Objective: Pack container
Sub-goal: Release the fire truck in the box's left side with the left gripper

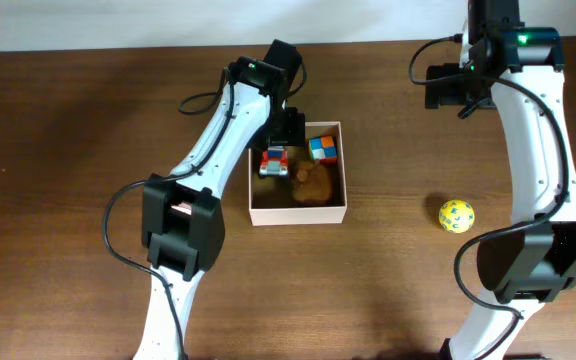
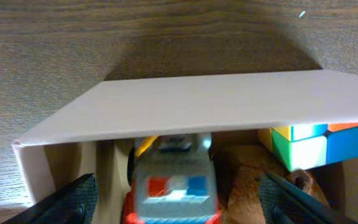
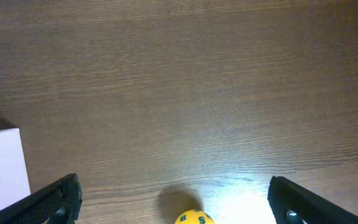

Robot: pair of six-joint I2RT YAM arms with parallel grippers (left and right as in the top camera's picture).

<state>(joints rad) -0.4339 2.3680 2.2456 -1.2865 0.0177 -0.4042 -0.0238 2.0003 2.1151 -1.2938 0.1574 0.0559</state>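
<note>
The container [image 1: 298,213] is a shallow white-walled box at the table's middle. It holds a red and grey toy car [image 1: 273,162], a coloured cube [image 1: 322,148] and a brown plush toy [image 1: 313,183]. My left gripper [image 1: 286,130] hangs open over the container's back left. In the left wrist view the car [image 2: 173,183] lies between the spread fingers [image 2: 176,202], behind the white wall [image 2: 229,106], with the cube [image 2: 312,144] to the right. My right gripper [image 1: 450,88] is open and empty at the far right. A yellow ball [image 1: 456,215] lies right of the container.
The right wrist view shows brown wooden tabletop, the yellow ball [image 3: 195,218] at the bottom edge between the fingers [image 3: 176,202], and a white corner of the container [image 3: 2,168] at the left. Black cables hang from both arms.
</note>
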